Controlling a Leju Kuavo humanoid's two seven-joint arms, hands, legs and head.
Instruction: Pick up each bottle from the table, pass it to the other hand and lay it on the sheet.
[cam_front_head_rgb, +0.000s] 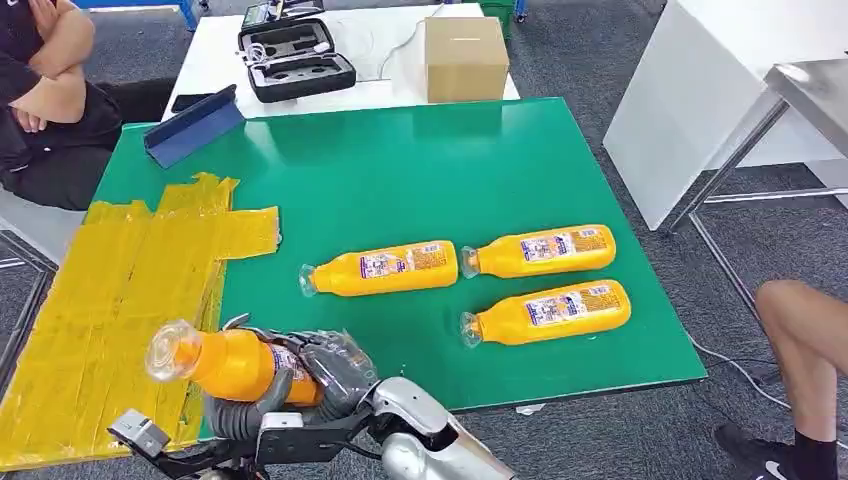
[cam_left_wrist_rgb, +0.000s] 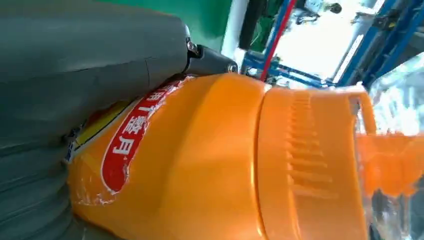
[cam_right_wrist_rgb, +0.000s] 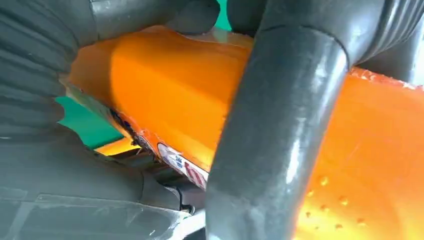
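held bottle (cam_front_head_rgb: 235, 365): both my hands on it, handover underway at 7 o'clock
left hand (cam_front_head_rgb: 235, 415): grips body
right hand (cam_front_head_rgb: 335, 370): wrapped round it
sheet (cam_front_head_rgb: 110, 290): no bottles on it
counter (cam_front_head_rgb: 420, 170): three bottles (cam_front_head_rgb: 385, 269) left at centre

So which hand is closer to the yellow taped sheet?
Left. The left hand grips the orange plastic bottle beside the sheet; the right hand holds it farther off.

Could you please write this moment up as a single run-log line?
phase: handover | held bottle: gripped by both left hand and right hand | bottles on table: three, lying | yellow sheet: no bottle yet
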